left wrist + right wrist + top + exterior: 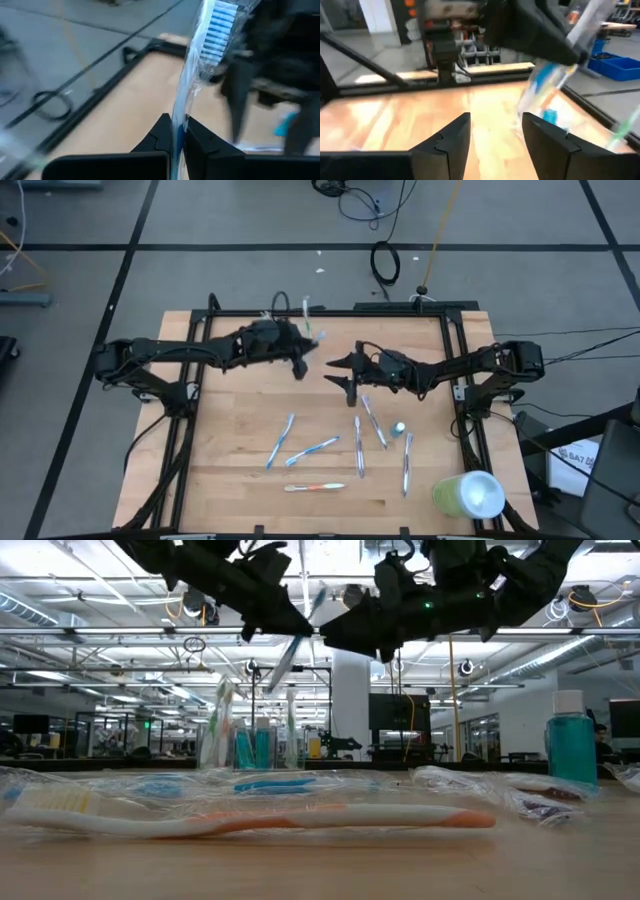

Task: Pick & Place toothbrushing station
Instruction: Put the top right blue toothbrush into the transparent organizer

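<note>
My left gripper (301,348) is over the table's far middle, shut on a blue-and-white toothbrush (210,30) in a clear wrapper; the brush also shows in the low view (290,655). My right gripper (345,377) hangs open and empty just to its right, above the table, fingers toward the left arm (495,135). Several wrapped toothbrushes lie flat on the table's near half (358,445), one of them orange and white (315,487). A small teal bottle with a white cap (572,745) stands upright. I cannot pick out the clear cup. My left gripper pinches the toothbrush's handle (178,125) between its two fingers, through the wrapper. The brush runs on past the fingertips, with its bristle head (217,27) at the free end. It is lifted clear of the table and slants upward (290,655).
A large lime-green cylinder with a white top stands at the near right corner. A black frame (330,310) runs around the wooden table. A green brush (318,335) shows next to the left gripper. Bare wood lies at the table's left (220,440).
</note>
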